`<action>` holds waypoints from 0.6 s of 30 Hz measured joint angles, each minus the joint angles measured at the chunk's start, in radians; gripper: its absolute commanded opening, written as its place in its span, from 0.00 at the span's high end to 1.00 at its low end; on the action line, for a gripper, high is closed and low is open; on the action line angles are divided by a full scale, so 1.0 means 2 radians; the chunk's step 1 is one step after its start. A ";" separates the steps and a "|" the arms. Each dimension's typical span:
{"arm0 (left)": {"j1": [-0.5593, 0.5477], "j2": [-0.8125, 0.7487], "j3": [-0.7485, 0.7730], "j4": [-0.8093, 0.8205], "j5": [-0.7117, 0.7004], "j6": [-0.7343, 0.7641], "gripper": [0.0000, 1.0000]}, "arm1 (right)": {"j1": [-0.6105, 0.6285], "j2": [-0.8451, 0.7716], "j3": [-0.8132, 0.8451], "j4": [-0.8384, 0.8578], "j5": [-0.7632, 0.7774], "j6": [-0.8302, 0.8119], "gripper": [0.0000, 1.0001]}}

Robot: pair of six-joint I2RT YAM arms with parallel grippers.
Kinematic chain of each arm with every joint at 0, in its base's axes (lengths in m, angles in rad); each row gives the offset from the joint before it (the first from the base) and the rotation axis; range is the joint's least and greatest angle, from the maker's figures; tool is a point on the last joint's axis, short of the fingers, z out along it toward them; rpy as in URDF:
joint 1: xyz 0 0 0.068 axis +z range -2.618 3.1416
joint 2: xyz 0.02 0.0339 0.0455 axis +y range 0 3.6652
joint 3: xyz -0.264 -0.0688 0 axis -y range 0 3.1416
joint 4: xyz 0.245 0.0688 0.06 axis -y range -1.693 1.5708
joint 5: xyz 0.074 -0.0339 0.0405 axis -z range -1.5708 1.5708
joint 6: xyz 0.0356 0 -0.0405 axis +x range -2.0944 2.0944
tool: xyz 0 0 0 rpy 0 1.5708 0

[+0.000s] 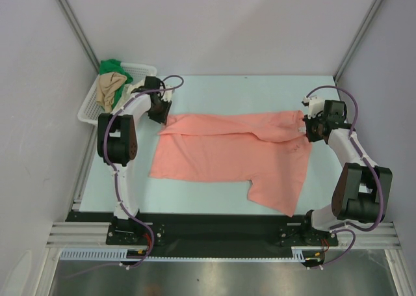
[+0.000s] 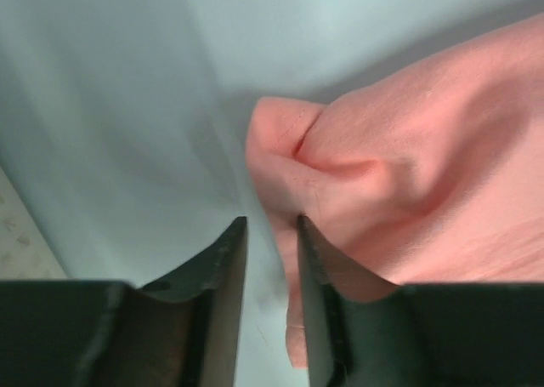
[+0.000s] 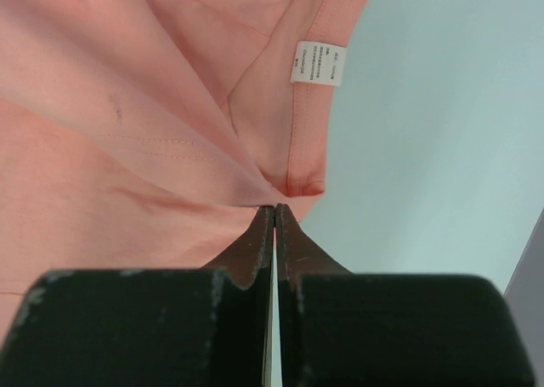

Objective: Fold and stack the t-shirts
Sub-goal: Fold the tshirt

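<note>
The salmon-pink t-shirt (image 1: pixel 227 149) lies spread across the pale table, partly folded along its far edge. My left gripper (image 1: pixel 159 117) is at the shirt's far left corner. In the left wrist view its jaws (image 2: pixel 272 221) stand a little apart, with the bunched shirt corner (image 2: pixel 425 174) against the right finger and bare table in the gap. My right gripper (image 1: pixel 311 130) is at the shirt's far right corner. In the right wrist view it (image 3: pixel 274 207) is shut on a pinch of the shirt (image 3: pixel 127 149) near the white label (image 3: pixel 318 62).
A white lattice basket (image 1: pixel 88 107) stands at the far left and holds a green shirt (image 1: pixel 114 66) and a tan shirt (image 1: pixel 110 88). I can also make out a cream shirt. Grey walls close in both sides. A black rail runs along the near edge.
</note>
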 measured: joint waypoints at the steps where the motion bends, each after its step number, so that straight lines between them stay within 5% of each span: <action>1: 0.000 0.000 0.000 0.000 0.002 -0.001 0.78 | 0.000 0.000 0.000 0.000 0.000 -0.001 1.00; 4: 0.000 0.002 0.000 -0.002 0.018 -0.001 0.93 | 0.000 0.000 0.002 -0.001 0.000 -0.003 1.00; 8: 0.000 0.004 -0.001 -0.004 0.034 0.000 1.00 | 0.000 0.000 0.005 -0.001 0.000 -0.003 1.00; 18: 0.001 0.004 -0.004 0.001 0.025 0.001 1.00 | 0.000 0.000 0.005 -0.001 0.000 -0.003 1.00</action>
